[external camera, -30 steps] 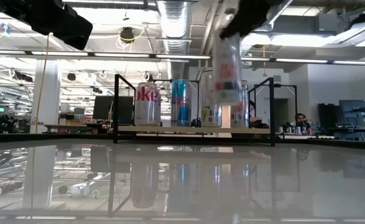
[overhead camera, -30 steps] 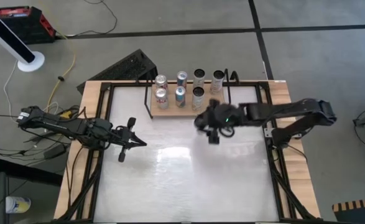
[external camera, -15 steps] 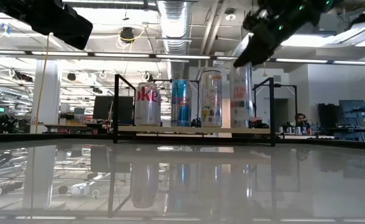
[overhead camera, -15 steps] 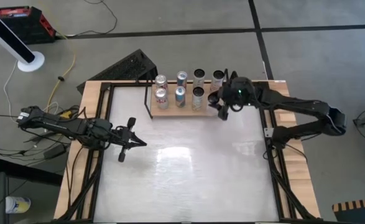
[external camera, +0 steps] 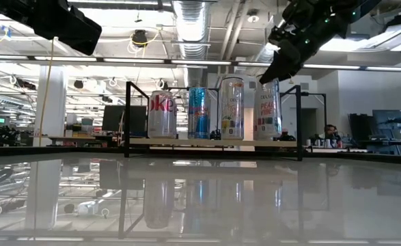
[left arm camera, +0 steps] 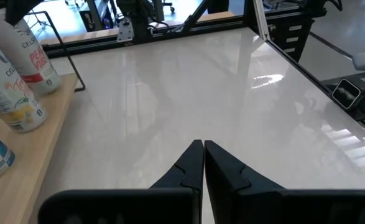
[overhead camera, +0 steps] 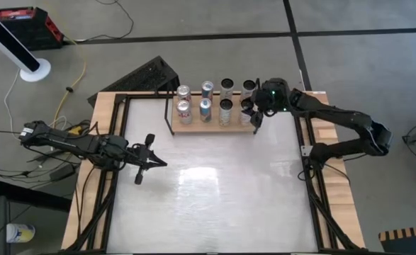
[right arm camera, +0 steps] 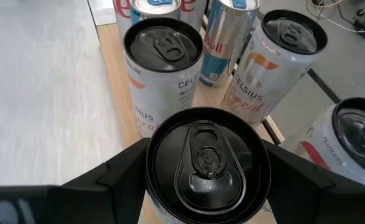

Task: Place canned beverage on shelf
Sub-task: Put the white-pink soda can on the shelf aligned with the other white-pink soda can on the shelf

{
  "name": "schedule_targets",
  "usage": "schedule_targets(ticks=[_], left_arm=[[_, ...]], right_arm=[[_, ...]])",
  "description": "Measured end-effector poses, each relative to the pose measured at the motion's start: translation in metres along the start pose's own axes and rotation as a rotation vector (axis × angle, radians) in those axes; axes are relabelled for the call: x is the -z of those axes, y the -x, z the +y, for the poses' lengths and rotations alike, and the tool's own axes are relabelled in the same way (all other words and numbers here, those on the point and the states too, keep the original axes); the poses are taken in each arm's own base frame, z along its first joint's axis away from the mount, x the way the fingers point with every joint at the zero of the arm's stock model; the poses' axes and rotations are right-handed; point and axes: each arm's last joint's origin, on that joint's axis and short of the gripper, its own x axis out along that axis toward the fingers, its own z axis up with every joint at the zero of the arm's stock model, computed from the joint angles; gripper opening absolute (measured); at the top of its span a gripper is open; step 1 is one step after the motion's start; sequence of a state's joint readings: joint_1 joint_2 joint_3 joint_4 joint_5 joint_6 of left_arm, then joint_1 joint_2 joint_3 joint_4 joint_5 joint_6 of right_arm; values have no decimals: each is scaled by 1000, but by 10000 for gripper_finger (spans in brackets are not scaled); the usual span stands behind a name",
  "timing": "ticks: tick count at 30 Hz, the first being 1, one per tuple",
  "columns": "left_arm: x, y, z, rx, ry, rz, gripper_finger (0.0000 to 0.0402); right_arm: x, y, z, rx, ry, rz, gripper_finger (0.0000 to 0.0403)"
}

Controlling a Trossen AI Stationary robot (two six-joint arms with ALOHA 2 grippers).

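My right gripper (right arm camera: 204, 186) has its jaws wide around a black-topped can (right arm camera: 206, 155), which stands on the shelf (overhead camera: 193, 127) at its right end. Seven more cans stand there in two rows. My left gripper (overhead camera: 149, 164) is closed tight on nothing, over the table (overhead camera: 215, 198).

The room is bright, and the light comes from long ceiling lamps (external camera: 186, 63) that show clearly in the low view. The white tabletop (overhead camera: 215, 191) is glossy: it carries a pale glare patch near its middle and mirrors the cans (external camera: 214, 108) and the lamps. Shadows are soft and weak. The nearest can top (right arm camera: 206, 158) in the right wrist view is sharp, and the picture bends a little at the edges.
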State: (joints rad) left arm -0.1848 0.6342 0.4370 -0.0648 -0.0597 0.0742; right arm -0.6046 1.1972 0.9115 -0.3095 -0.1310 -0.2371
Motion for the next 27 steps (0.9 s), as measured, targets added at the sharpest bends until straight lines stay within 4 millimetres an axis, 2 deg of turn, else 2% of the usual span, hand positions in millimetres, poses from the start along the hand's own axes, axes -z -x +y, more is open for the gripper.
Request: schedule_targets(ticks=[10, 18, 27], left_arm=[[0, 0, 0, -1, 4, -3, 0], [0, 0, 0, -1, -7, -4, 0], [0, 0, 0, -1, -1, -4, 0]], right_arm=[[4, -8, -4, -1, -4, 32, 287], [5, -7, -5, 1, -1, 42, 289], [7, -7, -5, 0, 5, 66, 342]])
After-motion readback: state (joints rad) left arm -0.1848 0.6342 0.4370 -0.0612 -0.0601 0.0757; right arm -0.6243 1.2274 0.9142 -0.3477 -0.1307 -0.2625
